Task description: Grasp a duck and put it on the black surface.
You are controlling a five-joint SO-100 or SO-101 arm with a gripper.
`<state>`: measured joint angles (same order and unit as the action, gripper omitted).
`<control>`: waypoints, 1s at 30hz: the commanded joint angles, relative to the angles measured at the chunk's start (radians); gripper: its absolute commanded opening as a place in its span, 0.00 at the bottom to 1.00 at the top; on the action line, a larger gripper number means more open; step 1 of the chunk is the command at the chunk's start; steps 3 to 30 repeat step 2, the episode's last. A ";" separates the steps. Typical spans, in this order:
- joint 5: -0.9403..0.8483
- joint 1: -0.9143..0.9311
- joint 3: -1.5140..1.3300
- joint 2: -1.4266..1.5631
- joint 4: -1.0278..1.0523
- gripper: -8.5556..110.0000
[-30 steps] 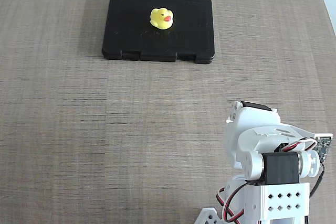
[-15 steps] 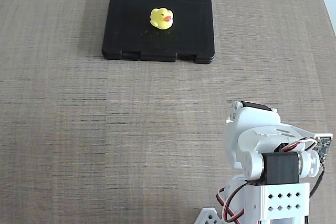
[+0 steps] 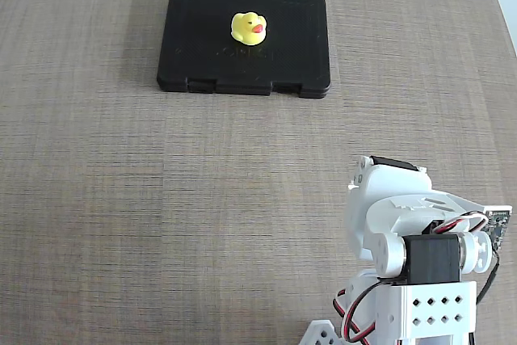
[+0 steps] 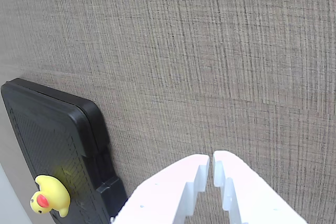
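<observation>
Claw (image 4: 211, 165) clenched, empty; duck (image 4: 50, 195) on the black surface (image 4: 50, 135), well left.

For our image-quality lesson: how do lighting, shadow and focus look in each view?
Fixed view: soft, even light, sharp throughout; the small yellow rubber duck casts barely any shadow on the flat matte black plastic slab. Wrist view: the white claw looks bright and slightly soft.
</observation>
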<state>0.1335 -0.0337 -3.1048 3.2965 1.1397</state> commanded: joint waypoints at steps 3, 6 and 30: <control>0.003 -0.008 0.026 0.060 0.002 0.07; 0.003 -0.008 0.026 0.060 0.002 0.07; 0.003 -0.008 0.026 0.060 0.002 0.07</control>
